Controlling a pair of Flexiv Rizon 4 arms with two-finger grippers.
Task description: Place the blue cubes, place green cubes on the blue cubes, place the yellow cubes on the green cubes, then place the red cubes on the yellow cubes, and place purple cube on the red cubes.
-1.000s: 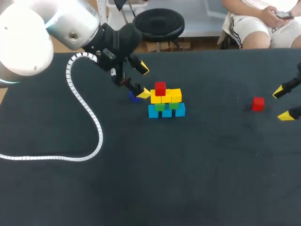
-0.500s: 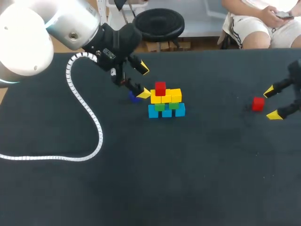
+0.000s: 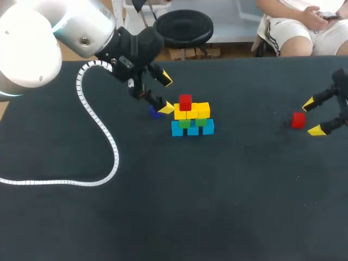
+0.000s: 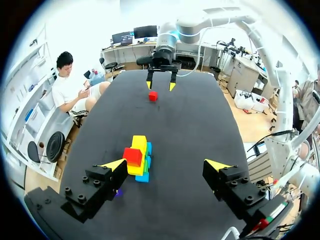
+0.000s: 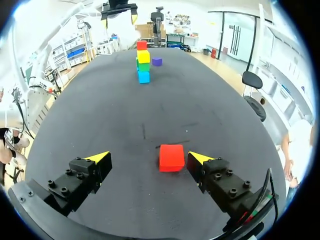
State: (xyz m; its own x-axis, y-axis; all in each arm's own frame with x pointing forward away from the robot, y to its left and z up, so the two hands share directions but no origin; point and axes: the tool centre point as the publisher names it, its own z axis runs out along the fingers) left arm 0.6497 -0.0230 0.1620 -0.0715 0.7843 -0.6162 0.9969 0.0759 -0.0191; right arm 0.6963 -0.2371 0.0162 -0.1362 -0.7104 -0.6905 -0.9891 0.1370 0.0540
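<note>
A cube stack stands mid-table: blue cubes (image 3: 193, 129) at the base, green cubes (image 3: 193, 123) on them, yellow cubes (image 3: 191, 111) above, and one red cube (image 3: 185, 101) on top at the left end. My left gripper (image 3: 166, 93) hangs open just left of the stack, and a purple cube (image 3: 156, 112) lies partly hidden behind its lower finger. A loose red cube (image 3: 297, 120) lies far right. My right gripper (image 3: 312, 117) is open right beside it. In the right wrist view the red cube (image 5: 171, 157) lies between the fingers of my right gripper (image 5: 149, 157), nearer one finger and touching neither.
A white coiled cable (image 3: 98, 125) runs from my left arm across the left part of the dark table (image 3: 217, 206). In the left wrist view the stack (image 4: 137, 157) sits ahead of my left gripper (image 4: 166, 164), toward one finger.
My right gripper has come in from the table's right edge toward the loose red cube, now flanking it. The left arm and the stack have not moved.
</note>
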